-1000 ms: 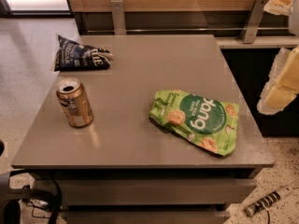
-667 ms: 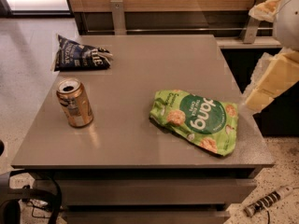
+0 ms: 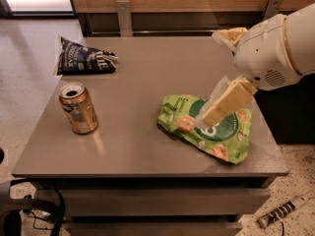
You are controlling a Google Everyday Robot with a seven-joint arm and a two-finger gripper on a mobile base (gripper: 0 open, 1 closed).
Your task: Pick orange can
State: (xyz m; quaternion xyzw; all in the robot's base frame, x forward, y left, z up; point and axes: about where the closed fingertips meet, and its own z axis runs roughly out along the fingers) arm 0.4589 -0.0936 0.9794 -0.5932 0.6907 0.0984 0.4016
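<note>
The orange can [image 3: 78, 108] stands upright near the left front of the grey table [image 3: 133, 141], its top open and a pale label patch on its side. My gripper [image 3: 220, 102] reaches in from the right on a white arm and hovers above the green chip bag [image 3: 206, 129], well to the right of the can. It holds nothing.
A dark blue snack bag [image 3: 83, 60] lies at the table's far left corner. The green chip bag lies at the right front. A wooden wall with metal brackets [image 3: 124, 14] runs behind the table. Cables [image 3: 39, 210] lie on the floor at lower left.
My arm has swung in from the right edge toward the table's middle, and the gripper is now over the green chip bag. The can and bags have not moved.
</note>
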